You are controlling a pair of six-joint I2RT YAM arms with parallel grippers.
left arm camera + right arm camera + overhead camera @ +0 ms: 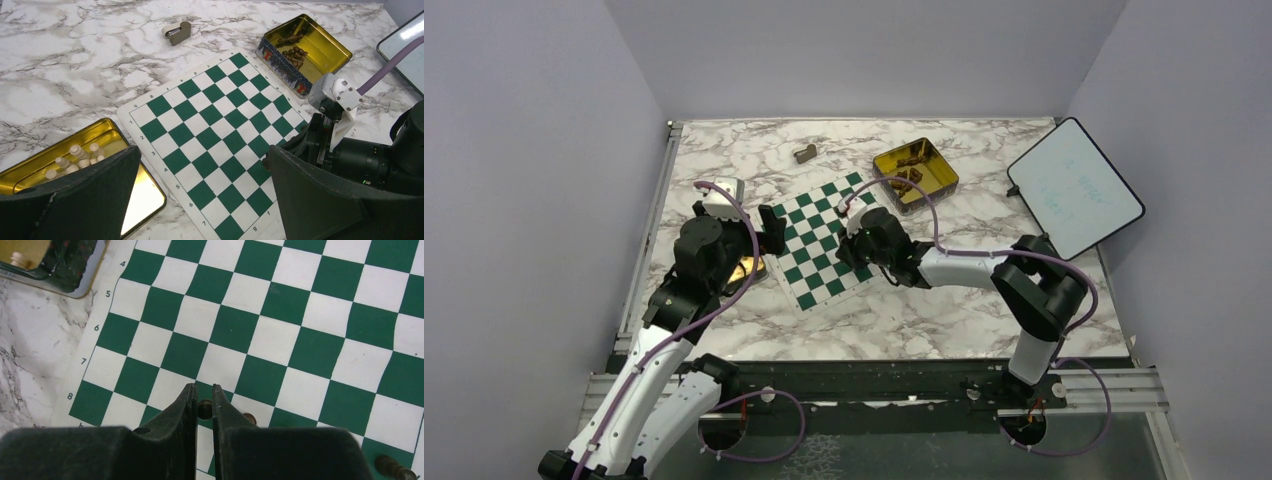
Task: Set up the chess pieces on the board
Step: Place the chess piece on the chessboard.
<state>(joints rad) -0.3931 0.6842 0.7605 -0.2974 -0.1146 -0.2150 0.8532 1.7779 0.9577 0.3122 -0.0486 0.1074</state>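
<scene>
Right gripper (203, 399), jaws narrow, pinches a chess piece (204, 409) over the board (280, 315); left gripper (205, 160) gapes.

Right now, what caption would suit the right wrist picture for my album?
Right jaws pinch a dark piece near the board's edge.

The board (814, 245) lies skewed on the marble table (724, 150). The right gripper (852, 250) hangs over its right edge, the left gripper (771, 230) at its left corner. Dark chess pieces (911, 158) sit in a gold tin (936, 190) just beyond the far corner
</scene>
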